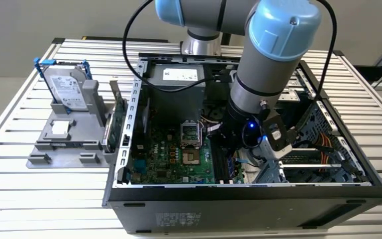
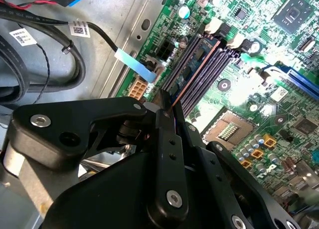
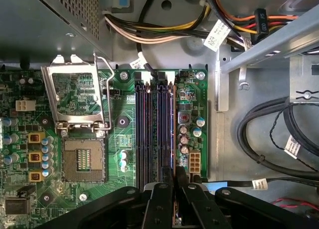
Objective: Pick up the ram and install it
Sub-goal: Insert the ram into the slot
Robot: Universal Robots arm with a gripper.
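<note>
My gripper (image 1: 236,149) is down inside the open computer case (image 1: 244,199), over the memory slots (image 3: 149,134) of the green motherboard (image 1: 164,154). In the second wrist view the ram (image 2: 195,59) is a thin dark blue board with black chips, seen almost edge-on. It stands along the outermost slot, next to the small tan connector (image 2: 138,87). The black fingers (image 2: 172,139) are closed tight on its near end, so the gripper (image 2: 166,105) is shut on the ram. In the first wrist view the gripper (image 3: 174,176) sits in line with that same slot.
An open CPU socket (image 3: 83,159) lies beside the slots, and black cables (image 3: 269,139) loop along the case floor on the other side. At the exterior view's left, a grey fixture (image 1: 58,144) holds a silver hard drive (image 1: 68,87) and a green expansion card (image 1: 115,127).
</note>
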